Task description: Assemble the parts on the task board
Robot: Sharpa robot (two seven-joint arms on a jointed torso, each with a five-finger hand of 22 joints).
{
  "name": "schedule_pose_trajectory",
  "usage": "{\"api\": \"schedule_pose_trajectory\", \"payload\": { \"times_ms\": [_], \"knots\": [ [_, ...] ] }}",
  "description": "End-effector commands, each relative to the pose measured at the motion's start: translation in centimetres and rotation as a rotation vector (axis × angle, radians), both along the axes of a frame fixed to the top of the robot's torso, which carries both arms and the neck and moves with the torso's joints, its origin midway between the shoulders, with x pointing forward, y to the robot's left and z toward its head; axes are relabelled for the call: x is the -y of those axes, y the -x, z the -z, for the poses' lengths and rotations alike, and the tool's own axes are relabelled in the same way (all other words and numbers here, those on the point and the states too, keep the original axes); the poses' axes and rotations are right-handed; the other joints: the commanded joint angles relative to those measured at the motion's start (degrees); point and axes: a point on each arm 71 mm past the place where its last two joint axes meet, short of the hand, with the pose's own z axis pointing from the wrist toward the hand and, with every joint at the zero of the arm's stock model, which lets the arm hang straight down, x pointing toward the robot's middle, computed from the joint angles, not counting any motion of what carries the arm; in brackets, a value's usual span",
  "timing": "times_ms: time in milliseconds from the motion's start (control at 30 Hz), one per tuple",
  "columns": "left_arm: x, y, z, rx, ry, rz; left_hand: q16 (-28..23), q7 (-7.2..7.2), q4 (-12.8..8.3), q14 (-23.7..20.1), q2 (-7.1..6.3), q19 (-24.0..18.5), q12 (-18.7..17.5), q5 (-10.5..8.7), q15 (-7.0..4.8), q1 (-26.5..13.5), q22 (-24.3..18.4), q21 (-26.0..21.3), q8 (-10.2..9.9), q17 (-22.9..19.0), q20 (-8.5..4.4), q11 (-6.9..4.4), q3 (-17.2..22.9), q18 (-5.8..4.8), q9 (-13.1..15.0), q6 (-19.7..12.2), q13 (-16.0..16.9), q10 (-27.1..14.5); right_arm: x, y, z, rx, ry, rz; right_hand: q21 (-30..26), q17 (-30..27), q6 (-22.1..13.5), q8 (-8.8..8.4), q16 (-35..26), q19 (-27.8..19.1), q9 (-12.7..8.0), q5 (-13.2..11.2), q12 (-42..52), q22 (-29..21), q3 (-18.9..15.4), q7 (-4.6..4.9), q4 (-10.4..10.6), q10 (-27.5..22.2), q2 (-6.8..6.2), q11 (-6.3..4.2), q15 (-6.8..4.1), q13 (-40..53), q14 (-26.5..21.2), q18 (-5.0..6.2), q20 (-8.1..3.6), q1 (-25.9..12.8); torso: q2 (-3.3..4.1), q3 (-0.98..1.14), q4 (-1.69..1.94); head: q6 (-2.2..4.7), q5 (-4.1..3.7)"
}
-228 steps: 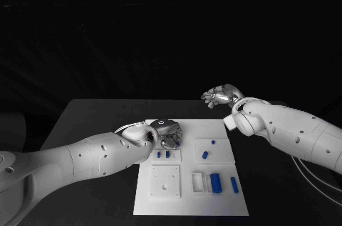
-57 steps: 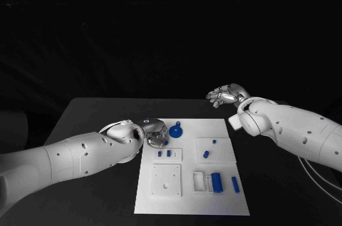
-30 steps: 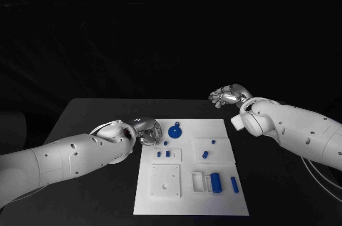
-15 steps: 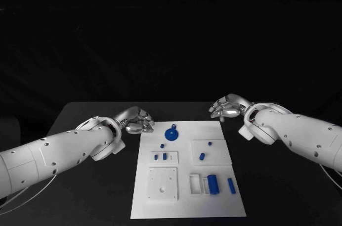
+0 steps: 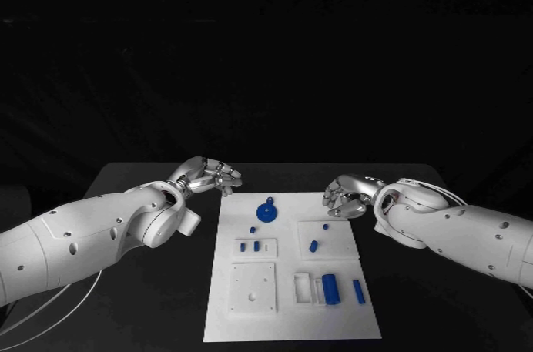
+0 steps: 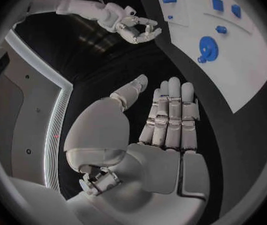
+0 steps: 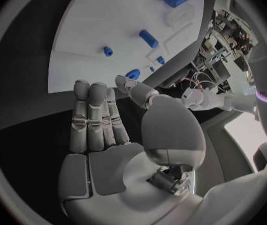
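The white task board [image 5: 294,321] lies in the middle of the table. A round blue disc [image 5: 266,210] with a small tab lies near its far edge, also seen in the left wrist view as the disc [image 6: 207,46]. Small blue pegs [image 5: 256,246] stand in a left plate and another peg [image 5: 313,246] in a right plate. A thick blue cylinder [image 5: 329,288] and a blue bar [image 5: 357,290] lie at the near right. My left hand [image 5: 206,175] hovers off the board's far left corner, holding nothing. My right hand [image 5: 346,196] hangs at the far right corner, fingers apart and empty.
A blank white plate with a hole [image 5: 253,288] sits at the board's near left. Black table [image 5: 133,290] surrounds the board on both sides. In the right wrist view the board [image 7: 108,20] lies beyond my straight fingers [image 7: 93,120].
My left hand has drawn back off the board to its far left corner, leaving the blue disc lying there. My right hand has moved toward the board's far right corner.
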Motion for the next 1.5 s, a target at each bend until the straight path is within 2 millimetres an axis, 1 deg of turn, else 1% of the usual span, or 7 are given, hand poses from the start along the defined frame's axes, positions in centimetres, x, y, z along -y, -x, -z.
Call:
{"api": "schedule_pose_trajectory", "payload": {
  "times_ms": [33, 167, 267, 567, 933, 1267, 1500],
  "knots": [
    [0.2, 0.1, -0.2, -0.063, 0.165, -0.045, -3.04, 0.29, 0.2, -2.1, -0.13, -2.08, -0.29, -0.1, 1.38, -1.49, -0.76, -2.1, -0.42, -0.55, 1.42, 0.59, -1.11, 0.03, -0.18, -0.96, -1.0, -2.03, -0.6, 0.3, 0.1, 0.108, 0.121, -0.027, 0.19, 0.21, 0.07, -0.3, 0.11, 0.34, -0.16, -0.8, -0.92, 0.07, 0.14, 0.4, 0.48, 0.46, -0.94, 0.2, 0.03, -0.21, 0.37, 1.73, 0.01, 0.16, -0.59, -0.14, 0.01, -0.21, -0.2],
    [0.3, 0.2, -0.1, -0.092, 0.212, -0.068, -8.08, 0.42, 0.33, -7.36, -0.15, -5.64, -0.38, -0.22, 3.92, -1.79, -1.26, -4.57, -0.56, -1.83, 3.84, 1.34, -1.7, 0.11, -0.36, -1.87, -2.68, -5.4, -1.0, 0.6, 0.6, 0.124, 0.143, -0.03, 0.14, 0.7, 0.2, -0.4, -0.07, 0.61, -0.34, -3.4, -2.63, 0.11, 1.38, 0.39, 1.85, 1.35, -2.39, 0.25, 0.09, -0.51, 0.64, 1.73, -0.09, 0.64, -0.74, -0.31, 0.01, -0.38, -0.39],
    [0.4, 0.3, -0.2, -0.092, 0.217, -0.066, -9.75, 0.42, 0.55, -8.9, -0.12, -6.92, -0.21, -0.19, 4.62, -1.72, -1.19, -5.33, -0.5, -2.16, 4.62, 1.43, -1.87, 0.34, -0.4, -2.11, -3.35, -6.11, -1.3, 0.7, 1.0, 0.126, 0.159, -0.034, 0.22, 1.03, 0.31, -0.44, -0.09, 0.78, -0.43, -4.19, -3.5, 0.23, 2.09, 0.36, 2.46, 1.87, -3.24, 0.26, 0.1, -0.63, 0.84, 1.73, -0.17, 1.04, -0.8, -0.44, -0.02, -0.52, -0.38],
    [0.5, 0.4, -0.2, -0.093, 0.217, -0.066, -10.13, 0.71, 0.87, -8.54, 0.15, -6.88, 0.02, -0.13, 4.98, -1.54, -0.85, -5.29, -0.35, -1.98, 4.97, 1.92, -1.9, 0.77, -0.4, -2.1, -3.69, -5.77, -1.7, 1.2, 2.9, 0.113, 0.217, -0.043, 0.33, 1.72, 0.62, -0.49, -0.23, 0.84, -0.64, -5.89, -5.23, 0.55, 3.88, 0.27, 3.61, 2.91, -4.61, 0.31, 0.15, -0.78, 1.05, 1.73, -0.23, 1.94, -0.67, -0.35, 0.06, -0.82, -0.32],
    [0.3, 0.5, -0.2, -0.097, 0.214, -0.072, -10.47, 0.72, 1.09, -8.4, 0.23, -6.96, 0.05, -0.06, 5.26, -1.46, -0.58, -5.3, -0.24, -1.86, 5.25, 2.12, -1.93, 1.05, -0.42, -2.11, -3.96, -5.56, -2.1, 1.6, 4.1, 0.099, 0.228, -0.055, 0.39, 2.05, 0.84, -0.47, -0.32, 0.86, -0.72, -6.16, -5.96, 0.74, 4.58, 0.2, 4.17, 3.55, -4.87, 0.29, 0.15, -0.78, 1.21, 1.73, -0.24, 2.12, -0.68, -0.21, 0.01, -1.22, -0.18],
    [0.2, 0.5, -0.1, -0.102, 0.214, -0.068, -10.61, 0.76, 1.21, -8.3, 0.29, -6.97, 0.05, -0.02, 5.32, -1.4, -0.45, -5.3, -0.24, -1.78, 5.35, 2.12, -1.89, 1.18, -0.45, -2.2, -4.1, -5.5, -2.6, 1.9, 5.1, 0.09, 0.228, -0.066, 1.4, 3.43, 2.68, 0.23, 0.63, 2.01, -0.54, -8.58, -6.6, 1.57, 7.3, -0.54, 5.34, 6.55, -4.5, -0.58, -0.7, -0.12, 2.24, 1.73, -0.69, 3.04, -0.68, -0.22, 0.0, -1.46, -0.3],
    [0.4, 0.5, -0.1, -0.106, 0.214, -0.062, -10.72, 0.76, 1.28, -8.33, 0.37, -7.02, 0.04, -0.01, 5.35, -1.38, -0.41, -5.33, -0.21, -1.76, 5.39, 2.13, -1.87, 1.22, -0.46, -2.22, -4.17, -5.49, -2.7, 1.9, 5.7, 0.098, 0.277, -0.063, 2.49, 4.54, 4.05, 0.79, 1.79, 2.62, -0.21, -9.15, -6.73, 2.52, 9.08, -1.14, 5.82, 8.48, -3.41, -1.18, -1.31, 0.67, 2.4, 1.73, -0.99, 3.42, -0.66, -0.27, 0.04, -1.71, -0.27]
  ]
}}
